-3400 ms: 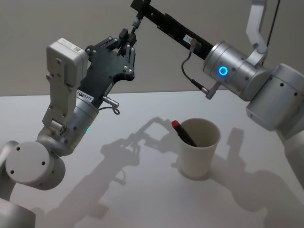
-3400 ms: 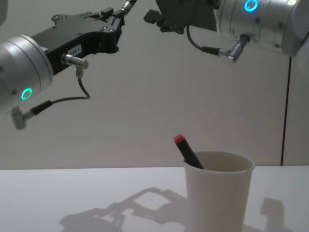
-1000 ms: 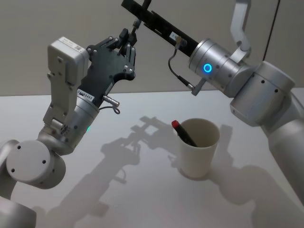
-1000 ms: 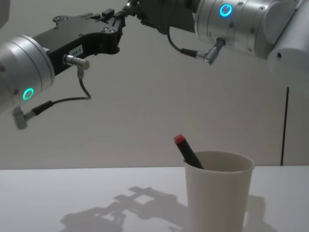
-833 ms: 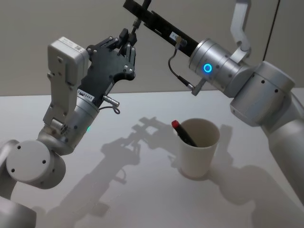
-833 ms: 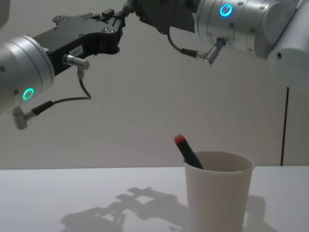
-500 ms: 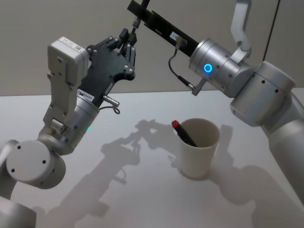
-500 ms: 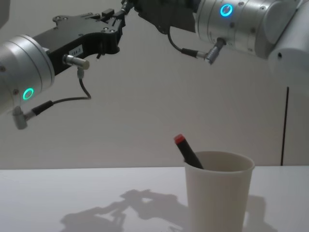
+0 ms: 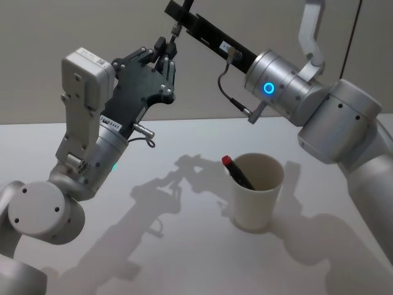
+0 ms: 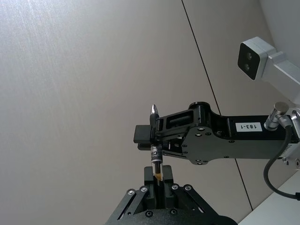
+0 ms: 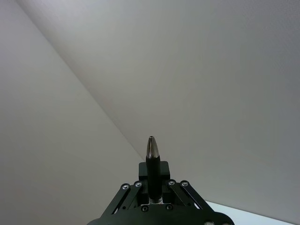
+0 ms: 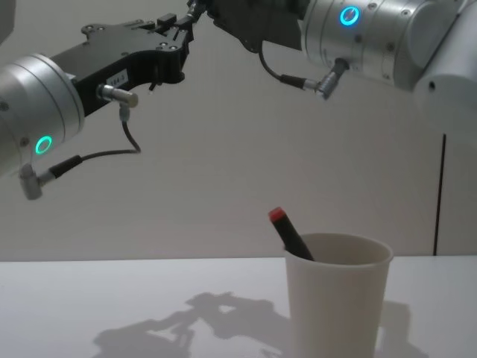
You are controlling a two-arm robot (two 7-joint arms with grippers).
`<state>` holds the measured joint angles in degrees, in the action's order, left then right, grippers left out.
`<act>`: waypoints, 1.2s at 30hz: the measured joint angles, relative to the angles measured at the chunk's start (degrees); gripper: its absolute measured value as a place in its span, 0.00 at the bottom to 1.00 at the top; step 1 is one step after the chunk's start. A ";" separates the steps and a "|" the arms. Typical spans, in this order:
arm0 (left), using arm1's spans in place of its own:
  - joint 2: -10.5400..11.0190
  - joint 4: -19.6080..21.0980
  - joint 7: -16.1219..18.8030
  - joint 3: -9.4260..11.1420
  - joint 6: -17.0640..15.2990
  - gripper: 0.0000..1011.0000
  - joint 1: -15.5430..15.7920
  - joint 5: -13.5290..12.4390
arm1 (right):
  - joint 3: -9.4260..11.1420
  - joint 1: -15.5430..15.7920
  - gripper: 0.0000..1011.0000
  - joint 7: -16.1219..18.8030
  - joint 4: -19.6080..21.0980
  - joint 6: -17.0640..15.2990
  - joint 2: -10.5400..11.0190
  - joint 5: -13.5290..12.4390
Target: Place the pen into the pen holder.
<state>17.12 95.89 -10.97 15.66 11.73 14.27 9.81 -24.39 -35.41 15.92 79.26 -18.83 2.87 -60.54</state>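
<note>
One pen [image 9: 237, 171], thick, black and red-tipped, leans left inside one white pen holder [image 9: 255, 204]. Raised far-left, left gripper [image 10: 159, 174] and right gripper [image 11: 153, 171] both clamp one thin stylus [image 11: 152, 150].

The pen holder [image 9: 255, 200] stands upright on the white table [image 9: 196, 267].

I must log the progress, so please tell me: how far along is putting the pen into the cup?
Not done yet: one pen stands tilted inside the pen holder, its red tip above the rim. In hand: the left pincer, raised high, grips a slim pen, and the right pincer meets it there. Remaining: putting the slim pen into the pen holder.
</note>
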 joint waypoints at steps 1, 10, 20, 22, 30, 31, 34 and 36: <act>0.00 0.00 0.00 0.00 0.00 0.11 0.00 0.00 | 0.00 0.00 0.13 0.00 0.00 0.00 0.00 0.00; 0.00 0.00 0.00 0.00 0.00 0.11 0.00 0.00 | 0.00 0.00 0.13 0.00 0.00 0.00 0.00 0.00; 0.00 0.00 0.00 0.00 -0.01 0.23 0.00 0.00 | -0.01 0.00 0.13 0.01 0.00 0.00 -0.01 0.00; 0.00 0.00 0.00 0.00 -0.01 0.29 0.00 0.00 | -0.01 0.00 0.13 0.01 0.00 0.00 0.00 0.00; 0.00 0.00 0.00 0.00 0.00 0.54 0.00 0.00 | 0.00 0.00 0.13 0.01 0.00 0.00 0.00 0.00; 0.00 0.00 0.00 0.00 0.00 0.58 0.00 0.00 | 0.00 0.00 0.13 0.01 0.00 -0.01 0.00 0.00; 0.00 0.00 0.00 0.00 0.00 0.68 0.00 0.00 | 0.00 0.00 0.13 0.00 0.00 0.00 0.00 0.00; 0.00 0.00 0.00 0.00 0.00 0.74 0.00 0.00 | 0.00 0.00 0.13 0.00 0.00 0.00 0.00 0.00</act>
<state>17.12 95.89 -10.98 15.66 11.73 14.27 9.81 -24.39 -35.41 15.92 79.26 -18.83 2.87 -60.54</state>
